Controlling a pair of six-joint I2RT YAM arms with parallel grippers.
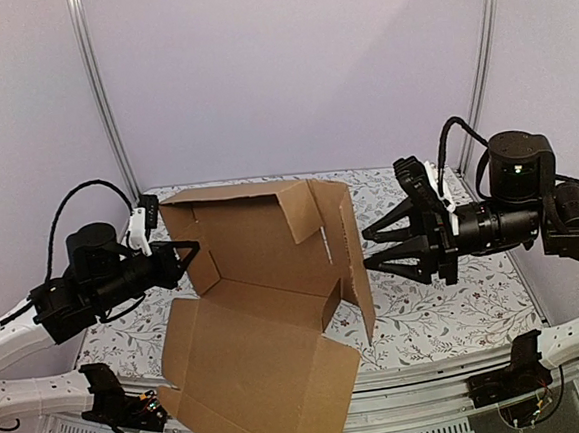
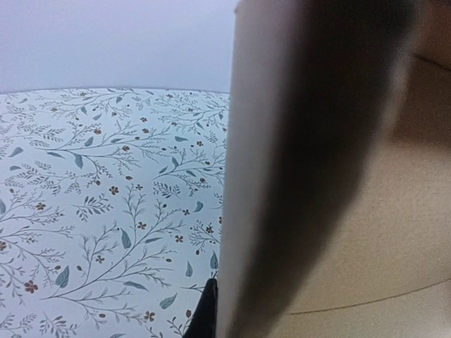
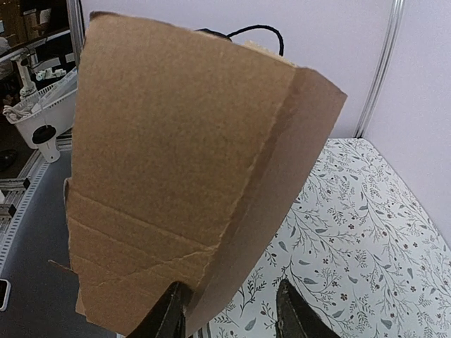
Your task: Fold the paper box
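In the left wrist view, blurred cardboard fills the right half and hides all but one dark fingertip. The paper box (image 1: 264, 279) stands half-folded at frame centre. The left fingers (image 1: 180, 249) pinch its left wall. The right fingers (image 3: 169, 313) are parted at its right flap's edge. A floral-patterned desk (image 1: 447, 304) lies beneath, with lilac walls (image 1: 288, 66) behind.

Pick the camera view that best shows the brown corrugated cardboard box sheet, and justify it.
Top external: the whole brown corrugated cardboard box sheet appears, walls raised, front flap overhanging the table edge. Left wrist shows only a blurred flap edge; right wrist, one outer panel up close.
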